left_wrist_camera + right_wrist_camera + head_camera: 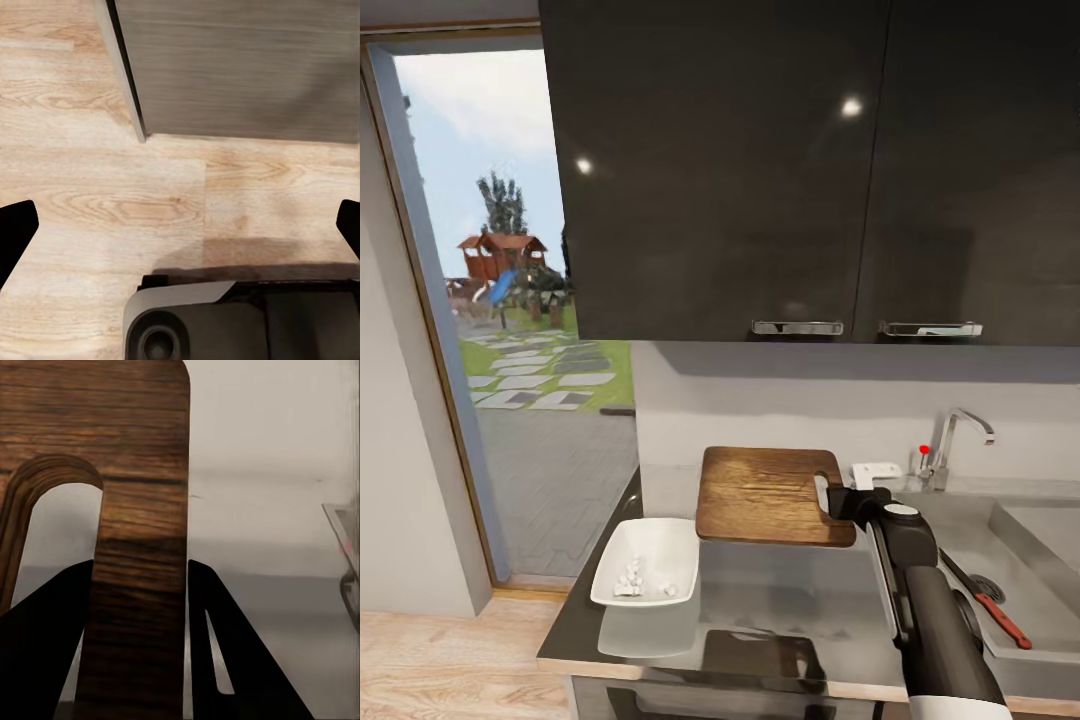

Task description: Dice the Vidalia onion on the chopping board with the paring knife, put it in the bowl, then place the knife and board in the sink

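Note:
My right gripper (838, 497) is shut on the handle end of the dark brown chopping board (770, 495), which it holds level well above the grey countertop (760, 600). In the right wrist view the two black fingers (217, 637) clamp the wood strip beside the board's slot (139, 555). The white square bowl (648, 560) stands at the counter's left end with diced onion (632, 578) inside. A red-handled paring knife (1000, 618) lies on the steel sink (1050, 560) to the right of my arm. My left gripper (180, 225) hangs open over wooden floor.
A chrome tap (952, 440) with a red knob (924, 450) rises behind the sink, with a small white object (877, 470) beside it. Dark wall cabinets (810, 170) hang overhead. An open doorway (510, 330) to a garden lies left of the counter.

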Available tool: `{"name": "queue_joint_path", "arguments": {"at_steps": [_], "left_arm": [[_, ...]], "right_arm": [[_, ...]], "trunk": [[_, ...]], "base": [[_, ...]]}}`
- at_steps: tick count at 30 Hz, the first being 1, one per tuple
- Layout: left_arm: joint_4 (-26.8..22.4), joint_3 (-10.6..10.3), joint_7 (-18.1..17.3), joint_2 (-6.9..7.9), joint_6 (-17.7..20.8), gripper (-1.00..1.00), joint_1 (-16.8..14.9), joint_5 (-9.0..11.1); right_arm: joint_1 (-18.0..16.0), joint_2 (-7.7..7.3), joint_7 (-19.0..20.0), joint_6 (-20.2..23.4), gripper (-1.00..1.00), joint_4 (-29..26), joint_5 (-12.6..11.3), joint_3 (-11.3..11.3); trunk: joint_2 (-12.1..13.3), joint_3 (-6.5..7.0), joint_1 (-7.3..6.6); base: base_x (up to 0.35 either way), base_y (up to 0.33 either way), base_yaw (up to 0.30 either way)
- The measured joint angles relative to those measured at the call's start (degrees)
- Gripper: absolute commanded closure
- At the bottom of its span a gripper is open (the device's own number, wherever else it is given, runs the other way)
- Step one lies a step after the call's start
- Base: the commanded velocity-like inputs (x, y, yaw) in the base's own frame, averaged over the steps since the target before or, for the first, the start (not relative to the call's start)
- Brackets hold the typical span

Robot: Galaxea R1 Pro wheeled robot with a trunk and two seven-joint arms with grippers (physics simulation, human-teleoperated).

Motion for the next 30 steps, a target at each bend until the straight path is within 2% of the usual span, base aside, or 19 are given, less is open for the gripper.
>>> {"name": "queue_joint_path", "arguments": {"at_steps": [7,11,19,22,23,25,27,30], "left_arm": [[-1.60,-0.32,-0.14,0.07,-3.39,-1.00,0.04,0.00],[-4.45,-1.16,-0.17,0.09,-3.77,-1.00,0.08,0.00],[-5.11,-1.64,-0.16,0.15,-3.83,-1.00,0.09,0.03],[-5.08,-1.65,-0.16,0.15,-3.83,-1.00,0.09,0.06],[-5.03,-1.65,-0.16,0.13,-3.84,-1.00,0.09,0.07],[-4.96,-1.69,-0.16,0.11,-3.82,-1.00,0.09,0.07],[-4.91,-1.81,-0.16,0.10,-3.78,-1.00,0.09,0.08],[-4.89,-1.89,-0.16,0.11,-3.76,-1.00,0.09,0.08]], "right_arm": [[0.00,0.09,-0.52,-0.01,1.00,1.32,-0.20,-0.27],[0.00,0.09,-0.56,-0.02,1.00,1.79,-0.19,-0.35],[0.00,0.12,-1.83,-0.03,1.00,1.96,0.01,-0.90],[0.00,0.31,-4.53,-0.05,1.00,2.77,0.84,-2.76],[0.00,0.46,-5.81,-0.03,1.00,3.22,0.33,-4.02],[0.00,1.03,-8.47,0.00,1.00,3.85,1.44,-6.90],[0.00,1.85,-11.32,-0.07,1.00,4.13,0.35,-9.01],[0.00,2.80,-17.85,-0.56,1.00,4.26,-1.65,-10.35]], "trunk": [[0.00,0.00,0.00],[0.00,0.00,0.00],[0.00,0.00,0.00],[0.01,0.00,0.00],[0.00,0.00,0.00],[0.00,0.00,0.00],[0.00,0.00,0.00],[0.00,0.00,0.00]], "base": [[0.000,0.000,0.000],[0.000,0.000,0.000],[0.000,0.000,0.000],[0.000,0.000,0.000],[0.000,0.000,0.000],[0.000,0.000,0.000],[0.000,0.000,0.000],[0.000,0.000,0.000]]}}
